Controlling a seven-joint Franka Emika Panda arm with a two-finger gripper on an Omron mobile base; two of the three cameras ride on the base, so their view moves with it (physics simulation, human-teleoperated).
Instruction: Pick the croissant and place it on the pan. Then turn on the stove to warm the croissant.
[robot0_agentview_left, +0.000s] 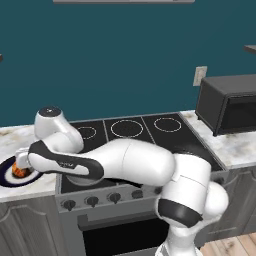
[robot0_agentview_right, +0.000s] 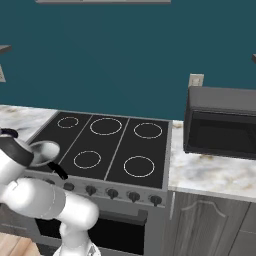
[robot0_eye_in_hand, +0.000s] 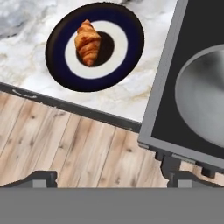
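The croissant (robot0_eye_in_hand: 88, 42), a small golden ridged crescent, lies on a round dark blue plate (robot0_eye_in_hand: 61, 65) with a white ring, on the marble counter left of the stove (robot0_agentview_left: 130, 131). In the left base view the croissant (robot0_agentview_left: 20, 172) shows as an orange speck under my hand. My gripper (robot0_eye_in_hand: 113, 179) hangs above it, open, its dark fingertips (robot0_eye_in_hand: 41, 177) wide apart with nothing between them. The silver pan (robot0_agentview_right: 42, 152) sits on the stove's front left burner, its black handle pointing to the right, slightly towards the front. Its rim also appears beside the plate in the hand view, as the pan (robot0_eye_in_hand: 203, 100).
A row of dark knobs (robot0_agentview_right: 112, 192) runs along the stove's grey front panel. A dark boxy microwave (robot0_agentview_right: 220, 122) stands on the counter to the right. My arm stretches low across the stove's front left. Wooden floor lies below the counter edge (robot0_eye_in_hand: 78, 109).
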